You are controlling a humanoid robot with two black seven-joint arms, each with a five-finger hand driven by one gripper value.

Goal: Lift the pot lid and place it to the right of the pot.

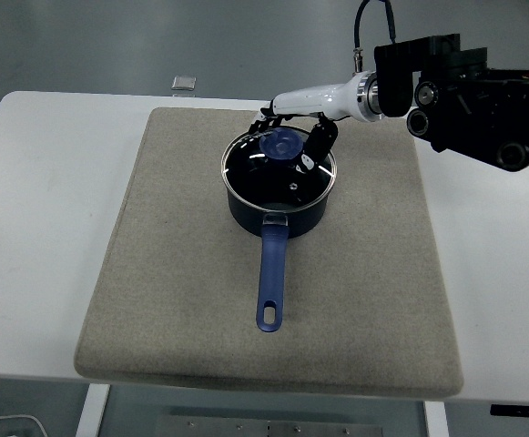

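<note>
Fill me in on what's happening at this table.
The robot's right hand is reaching in over a dark blue saucepan on a grey mat, its fingers around the blue knob of the glass lid. The lid sits on the pot, not yet lifted. The mat to the pot's right is bare.

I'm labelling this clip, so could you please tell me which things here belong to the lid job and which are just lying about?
Part of the job:
- pot
- glass lid with blue knob
- right hand, at the knob
- grey mat, the landing spot

Just lying about:
- small grey square at the table's far edge
</note>
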